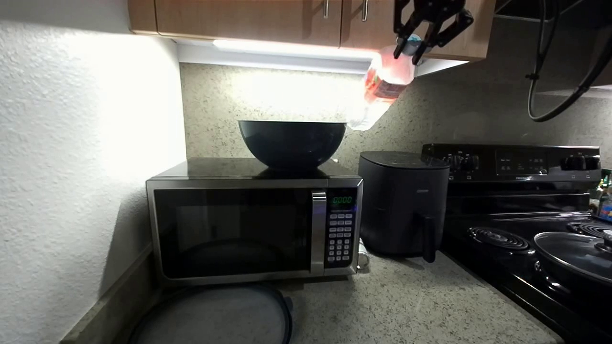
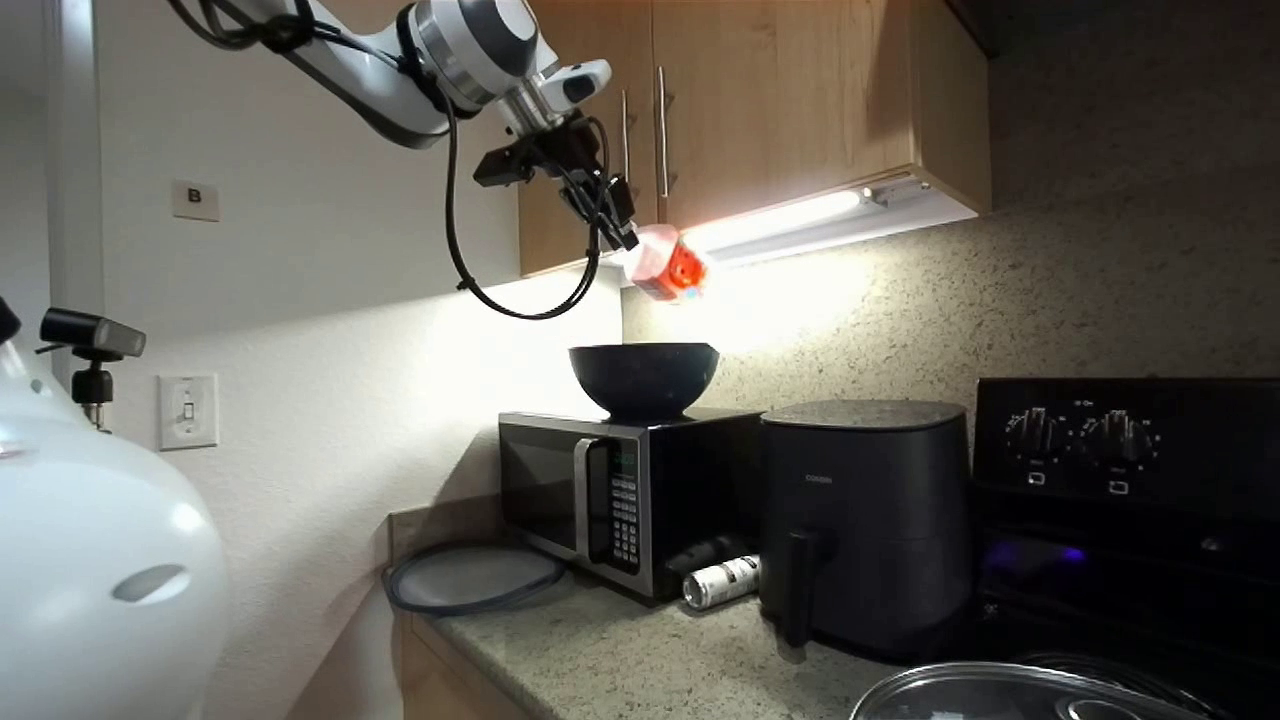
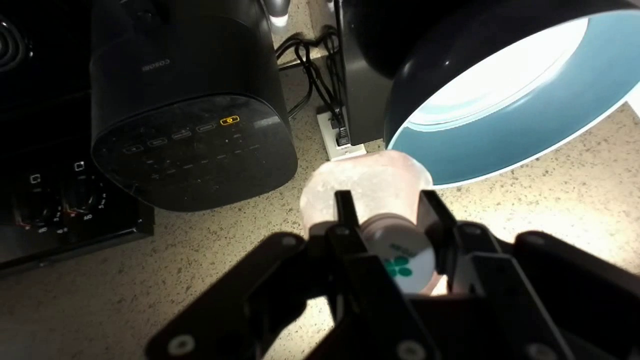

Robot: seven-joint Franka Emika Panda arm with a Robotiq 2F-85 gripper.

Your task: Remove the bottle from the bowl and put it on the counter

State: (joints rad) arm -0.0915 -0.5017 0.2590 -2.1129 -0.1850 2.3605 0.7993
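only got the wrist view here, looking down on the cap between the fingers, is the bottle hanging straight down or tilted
Observer: Tilted. In an exterior view the bottle slants down from the fingers, toward the left of that picture.
Operator: ok, its all black under the bowl for me, whats it standing on
Observer: A microwave; in both exterior views the bowl stands upright on top of it.
Operator: and whats on the counter in front of that
Observer: Both exterior views show a round flat thing with a dark rim, perhaps a lid, lying on the counter there.
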